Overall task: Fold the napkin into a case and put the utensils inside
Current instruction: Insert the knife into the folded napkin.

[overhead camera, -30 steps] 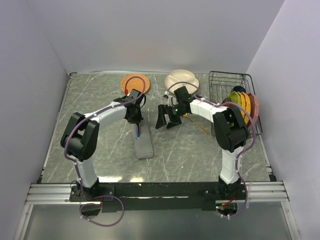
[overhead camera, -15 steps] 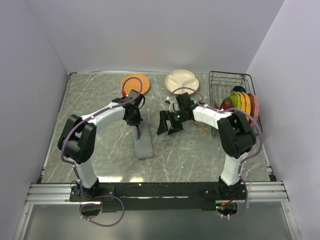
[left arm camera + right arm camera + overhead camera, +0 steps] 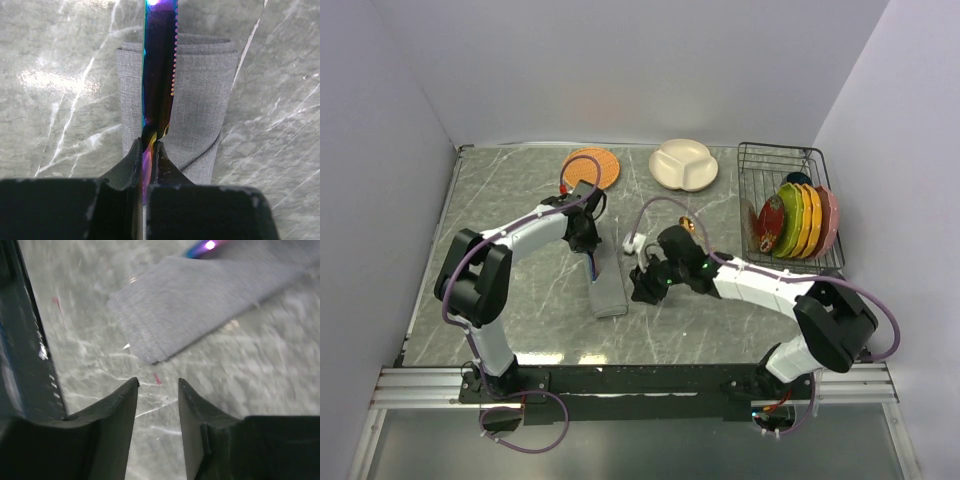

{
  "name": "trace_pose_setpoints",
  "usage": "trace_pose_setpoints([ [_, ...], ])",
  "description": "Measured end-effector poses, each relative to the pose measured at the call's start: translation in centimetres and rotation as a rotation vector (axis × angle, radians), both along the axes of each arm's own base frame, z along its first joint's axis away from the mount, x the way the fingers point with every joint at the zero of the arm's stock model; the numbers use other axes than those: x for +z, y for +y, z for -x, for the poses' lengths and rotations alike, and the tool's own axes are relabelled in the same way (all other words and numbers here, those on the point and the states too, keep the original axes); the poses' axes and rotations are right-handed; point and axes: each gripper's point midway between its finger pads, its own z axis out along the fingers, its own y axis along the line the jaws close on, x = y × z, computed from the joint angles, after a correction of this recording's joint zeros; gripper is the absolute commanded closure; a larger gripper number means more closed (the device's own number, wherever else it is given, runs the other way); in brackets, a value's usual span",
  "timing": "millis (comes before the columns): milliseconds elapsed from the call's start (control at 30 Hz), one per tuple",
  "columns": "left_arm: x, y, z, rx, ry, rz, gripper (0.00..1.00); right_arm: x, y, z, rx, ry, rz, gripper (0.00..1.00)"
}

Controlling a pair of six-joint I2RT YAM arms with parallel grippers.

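Knife lined up over the case
Left hand [image 3: 147, 150] pinches the knife [image 3: 159, 65], blade pointing to the bench's [image 3: 520, 200] near edge along the mid-bench grey case [image 3: 200, 90]. Right hand [image 3: 157, 390] is spread and empty, just beside the case.

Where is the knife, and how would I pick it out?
Find the grey marbled table, then the narrow folded grey cloth near its middle. Over that cloth, the left claw pinches the knife by its handle end. Unlike the plain cloth and black claw, it is slim and shiny, iridescent purple-blue with a toothed edge.
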Motion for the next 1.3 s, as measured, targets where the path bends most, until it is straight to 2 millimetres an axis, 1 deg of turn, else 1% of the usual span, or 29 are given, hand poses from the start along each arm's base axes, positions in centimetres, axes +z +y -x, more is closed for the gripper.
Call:
trace_pose_setpoints([
  [33,0.0,0.1,-0.1,0.006,0.0,0.002,0.99,-0.2,0.3,0.4,0.04,-0.041,0.008,0.67],
  [133,0.0,0.1,-0.1,0.017,0.001,0.007,0.99,-1.1,1.4,2.1,0.162,-0.15,0.029,0.71],
  [267,0.0,0.0,-0.2,0.025,0.001,0.014,0.99,-1.7,3.2,4.6,0.336,-0.326,0.039,0.72],
  [367,0.0,0.0,-0.2,0.027,0.0,0.015,0.99,-2.2,4.5,5.7,0.429,-0.444,0.043,0.72],
  [433,0.0,0.0,-0.2,0.028,0.0,0.016,0.99,-2.7,5.3,6.1,0.479,-0.508,0.052,0.73],
  [533,0.0,0.0,-0.2,0.033,0.003,0.017,0.99,-3.9,6.0,5.9,0.519,-0.573,0.082,0.73],
  [700,-0.7,-0.1,-0.1,0.042,0.02,0.018,0.99,-6.6,5.9,5.2,0.561,-0.628,0.162,0.75],
  [867,-0.9,-0.3,0.1,0.043,0.029,0.033,0.99,-6.7,6.6,4.5,0.579,-0.708,0.176,0.75],
  [1067,-1.7,-0.3,1.1,0.051,0.06,0.043,0.99,-6.7,7.1,3.7,0.572,-0.765,0.199,0.76],
  [1300,-1.4,-0.8,1.9,0.038,0.067,0.058,0.99,-6.7,7.3,3.0,0.553,-0.789,0.217,0.76],
])
